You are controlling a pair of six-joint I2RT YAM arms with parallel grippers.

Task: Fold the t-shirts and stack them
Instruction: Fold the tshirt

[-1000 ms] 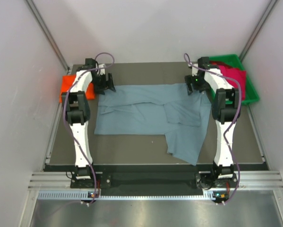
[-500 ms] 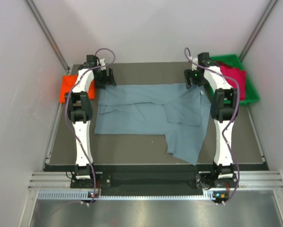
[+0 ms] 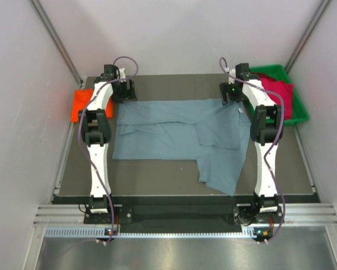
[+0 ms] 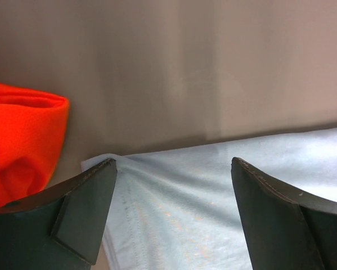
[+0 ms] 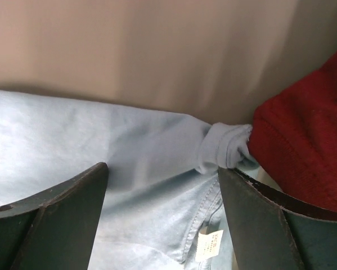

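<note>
A large slate blue-grey t-shirt [image 3: 179, 135] lies spread on the dark table, with a flap hanging toward the near right. My left gripper [image 3: 125, 95] is open over its far left corner [image 4: 174, 208], with cloth between the fingers. My right gripper [image 3: 229, 97] is open over its far right corner [image 5: 151, 163], by a bunched hem and a white label [image 5: 209, 246]. An orange-red t-shirt [image 3: 78, 104] lies folded at the far left and shows in the left wrist view [image 4: 19, 143]. Crimson t-shirts [image 3: 278, 95] lie in the bin and show in the right wrist view [image 5: 303, 152].
A green plastic bin [image 3: 295, 115] stands at the far right corner of the table. The table [image 3: 157, 174] is walled by pale panels at the back and both sides. Purple cables loop off both wrists.
Both grippers have moved a little toward the far edge, still at the cloth's far corners. The shirt has not visibly moved.
</note>
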